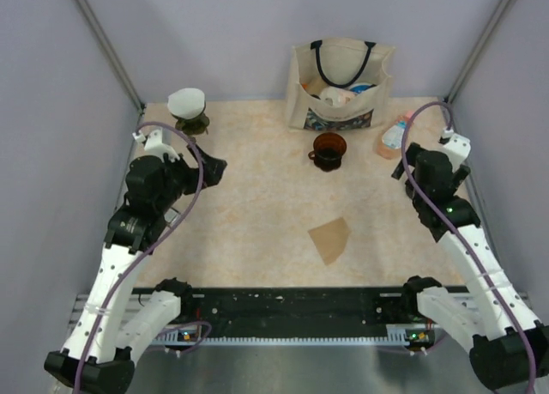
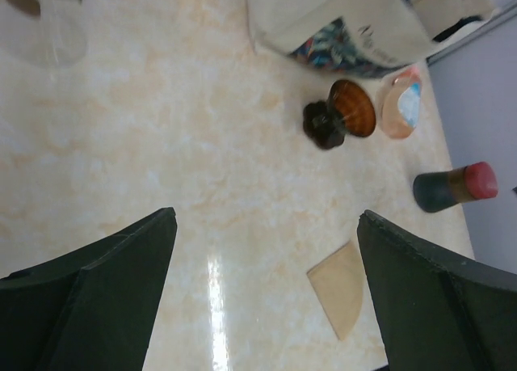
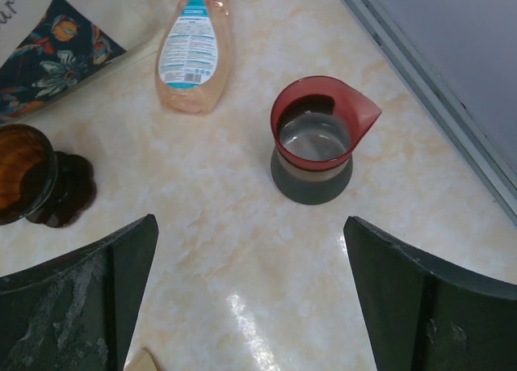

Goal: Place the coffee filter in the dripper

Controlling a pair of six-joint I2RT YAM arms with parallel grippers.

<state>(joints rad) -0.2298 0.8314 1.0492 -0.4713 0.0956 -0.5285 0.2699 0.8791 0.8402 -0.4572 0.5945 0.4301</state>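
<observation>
Colour key: the worktop [image 1: 257, 214] is cream, veined peach; coffee filter [image 1: 330, 239] plain tan; dripper [image 1: 328, 149] dark amber-brown. Ahead of the black-fingered right tool [image 3: 249, 219]: pitcher [image 3: 317, 141], red rim, grey base; bottle [image 3: 194, 52], peach, white-and-blue label; bag [image 1: 300, 85], cream, navy floral panel.

The desk [image 1: 257, 214] has a pale beige, marbled top with a slight gloss, and a white streak of glare [image 2: 216, 306] lies on it toward the near edge. Plain lavender-grey panels close it in: a back wall [image 1: 257, 33], a left wall [image 1: 43, 136] and a right wall [image 1: 523, 154]. A grey metal post [image 1: 107, 46] stands at each far corner. A black rail [image 1: 292, 304] runs along the near edge.
</observation>
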